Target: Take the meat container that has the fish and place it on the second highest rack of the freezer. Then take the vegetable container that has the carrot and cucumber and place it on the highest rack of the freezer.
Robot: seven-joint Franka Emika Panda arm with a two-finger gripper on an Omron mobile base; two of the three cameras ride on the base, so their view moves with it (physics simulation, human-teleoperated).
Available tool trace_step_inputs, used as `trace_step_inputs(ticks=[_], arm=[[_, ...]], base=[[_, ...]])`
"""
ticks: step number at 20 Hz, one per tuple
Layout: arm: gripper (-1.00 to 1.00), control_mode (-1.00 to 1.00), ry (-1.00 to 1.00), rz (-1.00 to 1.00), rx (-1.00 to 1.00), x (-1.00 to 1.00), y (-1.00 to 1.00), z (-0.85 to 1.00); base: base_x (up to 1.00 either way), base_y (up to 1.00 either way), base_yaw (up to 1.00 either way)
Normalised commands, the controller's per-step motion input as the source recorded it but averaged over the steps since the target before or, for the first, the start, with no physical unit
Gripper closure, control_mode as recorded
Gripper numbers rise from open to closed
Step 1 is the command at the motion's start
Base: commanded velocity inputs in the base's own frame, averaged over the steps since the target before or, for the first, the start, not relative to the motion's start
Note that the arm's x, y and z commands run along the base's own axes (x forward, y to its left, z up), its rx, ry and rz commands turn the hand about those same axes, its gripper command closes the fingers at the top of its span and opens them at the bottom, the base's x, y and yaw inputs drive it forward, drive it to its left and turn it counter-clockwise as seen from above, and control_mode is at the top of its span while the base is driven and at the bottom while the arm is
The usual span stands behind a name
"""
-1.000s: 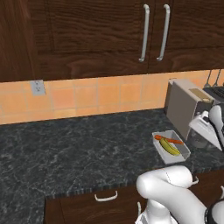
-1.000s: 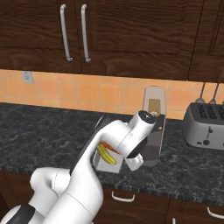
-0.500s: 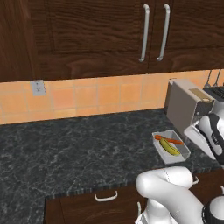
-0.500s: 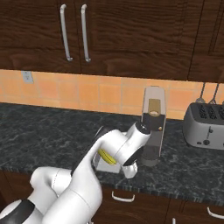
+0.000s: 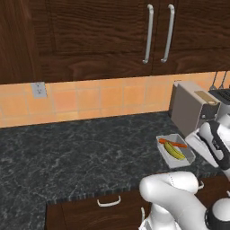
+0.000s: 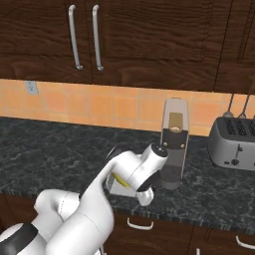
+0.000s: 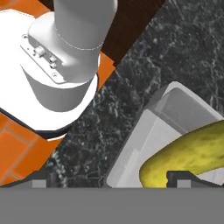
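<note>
Above vegetable container | gripper spread wide, gripping nothing | cucumber by one fingertip

One clear vegetable container sits right of centre in the left base view, holding one carrot and one yellowish cucumber. One coffee machine stands right of centre in the right base view, and one toaster at its right edge. Two cabinet handles hang at the upper right, one wall outlet shows at the left, and one drawer handle sits at the bottom.
</note>
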Motion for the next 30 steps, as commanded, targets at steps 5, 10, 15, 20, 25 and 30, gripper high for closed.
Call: trace_step_inputs(ticks=[5,10,15,20,25,30], arm=[[-1.0,-1.0,0.0,0.05,0.0,0.17,-0.03,-0.25],[-1.0,-1.0,0.0,0.12,0.0,0.49,-0.32,-0.05],[-1.0,-1.0,0.0,0.14,0.0,0.4,-0.4,-0.02],[-1.0,-1.0,-0.01,0.2,-0.03,0.31,-0.07,0.0],[-1.0,-1.0,-0.11,0.17,-0.11,-0.07,0.3,0.0],[-1.0,-1.0,-0.23,0.2,-0.12,-0.34,0.37,-0.06]], base=[[0.0,0.0,0.0],[0.0,0.0,0.0],[0.0,0.0,0.0],[0.0,0.0,0.0],[0.0,0.0,0.0],[0.0,0.0,0.0]])
